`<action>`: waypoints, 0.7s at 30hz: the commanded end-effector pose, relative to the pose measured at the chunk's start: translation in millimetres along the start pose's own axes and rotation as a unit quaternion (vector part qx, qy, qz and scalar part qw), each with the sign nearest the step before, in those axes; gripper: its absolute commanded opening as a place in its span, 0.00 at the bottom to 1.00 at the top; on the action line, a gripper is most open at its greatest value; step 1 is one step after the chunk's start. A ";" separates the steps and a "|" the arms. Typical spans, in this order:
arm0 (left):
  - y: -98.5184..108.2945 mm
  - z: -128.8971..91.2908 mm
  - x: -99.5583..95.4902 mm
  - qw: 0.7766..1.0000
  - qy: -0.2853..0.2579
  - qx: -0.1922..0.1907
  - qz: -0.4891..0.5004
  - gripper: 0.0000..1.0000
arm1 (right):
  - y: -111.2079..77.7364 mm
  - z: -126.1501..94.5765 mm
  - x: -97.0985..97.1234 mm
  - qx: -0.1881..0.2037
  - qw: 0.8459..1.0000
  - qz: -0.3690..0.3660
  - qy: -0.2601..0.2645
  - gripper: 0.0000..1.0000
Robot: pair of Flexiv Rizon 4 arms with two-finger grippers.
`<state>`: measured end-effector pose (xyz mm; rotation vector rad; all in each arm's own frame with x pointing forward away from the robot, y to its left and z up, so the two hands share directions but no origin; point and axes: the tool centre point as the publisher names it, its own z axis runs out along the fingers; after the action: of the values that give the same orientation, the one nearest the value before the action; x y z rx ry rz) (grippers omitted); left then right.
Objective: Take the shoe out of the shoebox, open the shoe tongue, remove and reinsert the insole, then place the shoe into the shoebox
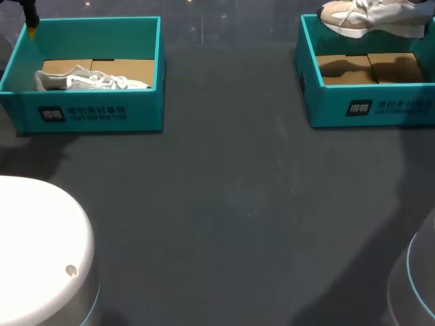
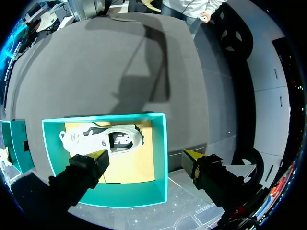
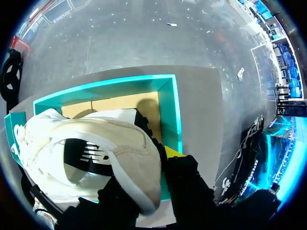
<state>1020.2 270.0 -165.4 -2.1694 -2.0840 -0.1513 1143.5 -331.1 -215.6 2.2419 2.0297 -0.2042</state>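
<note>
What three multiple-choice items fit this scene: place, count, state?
1. The beige shoe is: A. on a shelf B. held over the right box C. in a bag
2. Teal boxes on the table: A. one B. two C. three
3. The left jaws are: A. open over the left box B. shut on a lace C. shut on a box wall
Answers: B, it hangs above the box's bare floor; B, one at each far corner; A, tips wide apart, gripping nothing.
</note>
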 end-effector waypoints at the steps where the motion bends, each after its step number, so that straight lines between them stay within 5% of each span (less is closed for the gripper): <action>1: 0.3 -0.1 0.5 1.000 0.001 0.000 0.001 1.00 | -25.3 -42.5 0.4 -0.032 0.999 -0.002 -0.005 0.00; 21: 0.3 -0.1 0.5 1.000 0.001 0.000 0.001 1.00 | -104.3 -129.3 47.2 -0.055 0.997 -0.031 -0.042 0.00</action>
<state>1020.2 269.9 -165.4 -2.1696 -2.0838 -0.1514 1078.7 -264.9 -108.9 2.1416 2.0677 -0.2643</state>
